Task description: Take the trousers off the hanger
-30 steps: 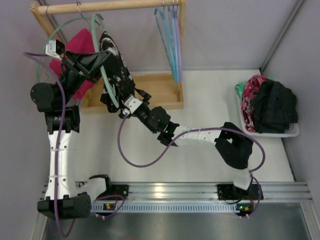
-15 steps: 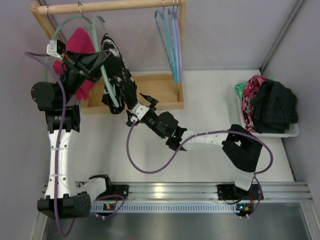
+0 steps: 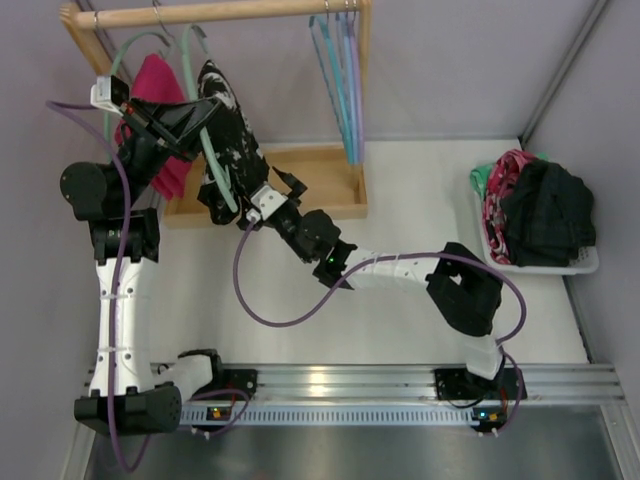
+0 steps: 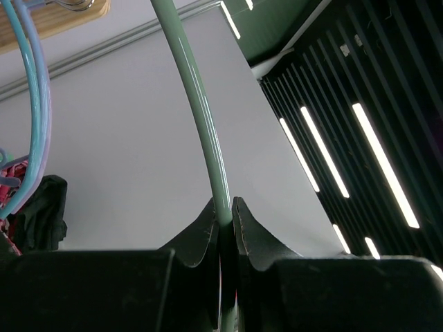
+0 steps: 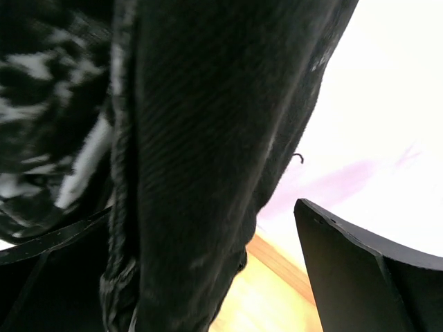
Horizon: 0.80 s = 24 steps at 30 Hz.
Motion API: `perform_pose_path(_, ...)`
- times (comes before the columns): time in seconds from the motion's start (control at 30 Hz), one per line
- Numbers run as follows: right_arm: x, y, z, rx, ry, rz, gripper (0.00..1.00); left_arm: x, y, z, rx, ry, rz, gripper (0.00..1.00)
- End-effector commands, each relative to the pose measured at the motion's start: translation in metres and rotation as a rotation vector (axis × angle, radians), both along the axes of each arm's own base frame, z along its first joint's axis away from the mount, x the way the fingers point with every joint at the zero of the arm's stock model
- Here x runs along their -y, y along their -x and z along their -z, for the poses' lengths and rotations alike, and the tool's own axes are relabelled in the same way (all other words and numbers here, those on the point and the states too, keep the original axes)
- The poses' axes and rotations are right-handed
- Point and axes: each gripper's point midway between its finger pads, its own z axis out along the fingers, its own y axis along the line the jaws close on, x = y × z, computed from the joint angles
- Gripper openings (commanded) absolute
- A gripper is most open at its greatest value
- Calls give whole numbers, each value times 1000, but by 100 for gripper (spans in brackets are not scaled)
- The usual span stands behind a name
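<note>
At the far left, the left gripper (image 3: 212, 108), a black wedge-shaped plastic head, has its jaws closed tight on the hanger (image 3: 218, 168). In the left wrist view, the two tapered black fingers (image 4: 202, 229) pinch the smooth, glossy, round mint-green rod between them. Just behind it a plain magenta-pink garment (image 3: 160, 82) of soft fabric hangs from the round pale wooden rail (image 3: 230, 12). The hanger hangs tilted below that rail, and the trousers (image 3: 238, 140) are draped over it. They are soft black cloth with ragged white splotches, falling in a narrow folded length toward the shallow wooden tray (image 3: 325, 185) at the foot of the rack. The right gripper (image 3: 255, 197) is at the lower end of the trousers with its jaws spread wide. The right wrist view shows dark, finely ribbed fabric hanging between the matte black fingers (image 5: 367, 273). The right-hand finger stands clear of the cloth, and whether the left-hand one touches it cannot be told. Further right, thin blue and lilac hangers (image 3: 345, 95) hang in a bunch at the end of the rail. Well apart at the far right, a white plastic basket (image 3: 548, 268) holds crumpled clothes (image 3: 540, 215) in black, pink-patterned and green fabric.
</note>
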Motion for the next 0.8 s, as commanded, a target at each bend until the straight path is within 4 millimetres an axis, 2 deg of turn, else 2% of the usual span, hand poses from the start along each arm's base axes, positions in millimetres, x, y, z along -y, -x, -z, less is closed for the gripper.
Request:
perform_pose_path(0.0,6,-17,-27,3,-103,49,99,-1,65,-60,329,19,-46,0)
perform_pose_path(0.13,1,-12,-39,6,-138,3,99,-1,64,-59,324,22,-46,0)
perform_pose_path(0.37,3,-17,-63,29,-188,10,99,-1,62,-56,314,23,-45,0)
perform_pose_path(0.53,2,-11,-78,49,-209,-26,99,-2,52,-48,284,27,-46,0)
perform_pose_path(0.77,2,-7,-92,63,-229,-42,99,-2,47,-44,268,29,-44,0)
